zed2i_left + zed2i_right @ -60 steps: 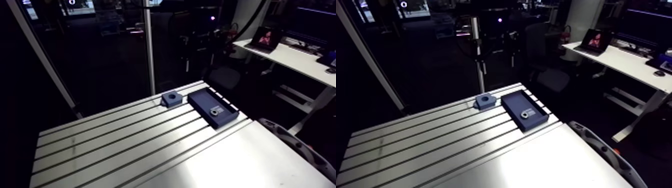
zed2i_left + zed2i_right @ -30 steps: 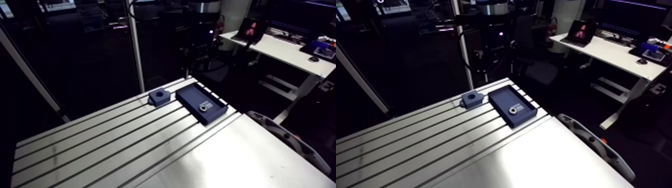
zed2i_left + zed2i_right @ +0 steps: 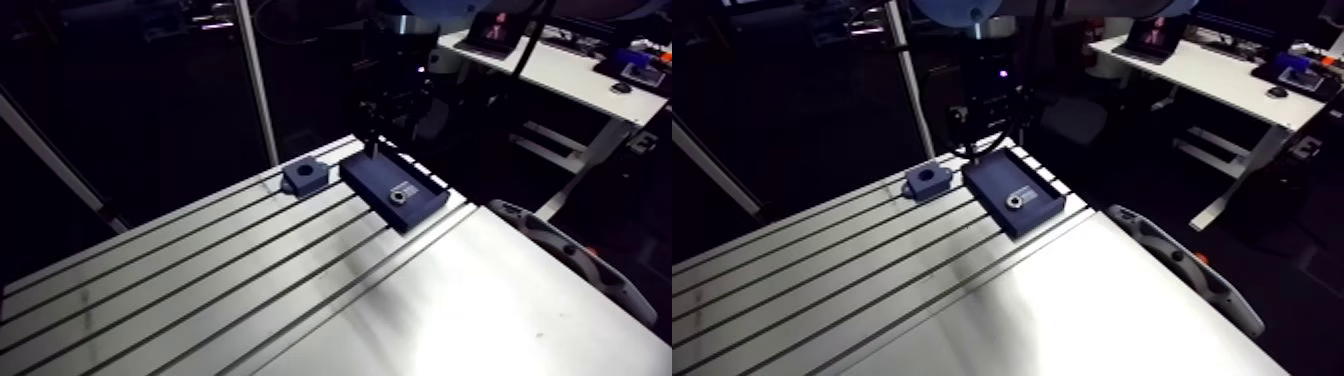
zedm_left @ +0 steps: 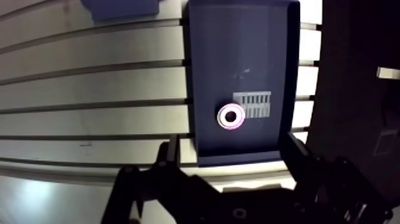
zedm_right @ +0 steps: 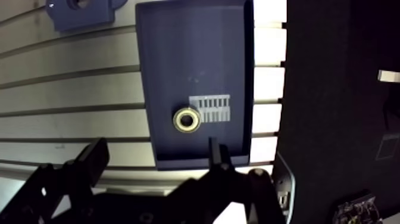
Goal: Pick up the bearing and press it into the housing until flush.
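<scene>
A small metal ring bearing (image 4: 230,117) lies in a shallow dark-blue tray (image 4: 205,53), next to a ribbed grey patch (image 4: 254,106). In the wrist view my gripper (image 4: 232,152) stands open, with nothing between its fingers (image 4: 171,156). The bearing lies just ahead of the gap between them, and the tray's near rim is under the fingertips. The blue block housing (image 3: 305,177), with a round bore on top, sits on the table to the left of the tray (image 3: 375,175) in the arm view. There the bearing (image 3: 398,196) shows near the tray's front end, and my wrist hangs dark over its far end.
The slotted aluminium table (image 3: 200,270) stretches left and forward of the tray. A smooth metal plate (image 3: 450,310) covers its front right. Beyond the tray the table's right edge drops off into the dark. A grey curved bar (image 3: 565,262) lies off the right edge.
The arm view has swung, so the whole scene has shifted. My wrist and gripper have come down to the tray's far end. Tray, bearing and housing lie where they were.
</scene>
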Motion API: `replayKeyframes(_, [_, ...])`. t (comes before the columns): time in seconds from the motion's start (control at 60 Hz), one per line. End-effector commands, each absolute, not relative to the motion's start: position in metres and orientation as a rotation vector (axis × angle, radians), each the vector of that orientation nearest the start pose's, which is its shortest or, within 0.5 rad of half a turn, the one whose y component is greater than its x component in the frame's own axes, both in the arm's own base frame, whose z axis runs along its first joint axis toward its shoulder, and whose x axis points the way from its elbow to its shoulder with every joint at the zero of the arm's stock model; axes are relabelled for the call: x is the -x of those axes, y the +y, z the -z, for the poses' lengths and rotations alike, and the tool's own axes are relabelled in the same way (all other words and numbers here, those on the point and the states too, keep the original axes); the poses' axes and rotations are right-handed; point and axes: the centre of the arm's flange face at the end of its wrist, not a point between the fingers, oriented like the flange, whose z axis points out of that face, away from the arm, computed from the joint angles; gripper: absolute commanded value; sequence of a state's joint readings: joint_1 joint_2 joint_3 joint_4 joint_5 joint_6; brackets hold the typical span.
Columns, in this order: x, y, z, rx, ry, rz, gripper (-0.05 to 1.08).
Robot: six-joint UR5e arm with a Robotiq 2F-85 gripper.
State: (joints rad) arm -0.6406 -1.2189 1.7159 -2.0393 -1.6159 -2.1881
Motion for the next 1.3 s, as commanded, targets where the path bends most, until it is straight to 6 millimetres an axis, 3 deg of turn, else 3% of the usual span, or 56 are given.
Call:
replayKeyframes(0.017, [0.553,0.258,-0.244,-0.038,3.090,-0.038,0.22])
replayKeyframes(0.2, [0.549,0.263,-0.232,-0.034,3.083,-0.029,0.33])
replayKeyframes(0.467, [0.546,0.267,-0.218,-0.031,3.085,-0.030,0.37])
replayKeyframes(1.3, [0.533,0.265,-0.187,0.055,3.063,-0.009,0.37])
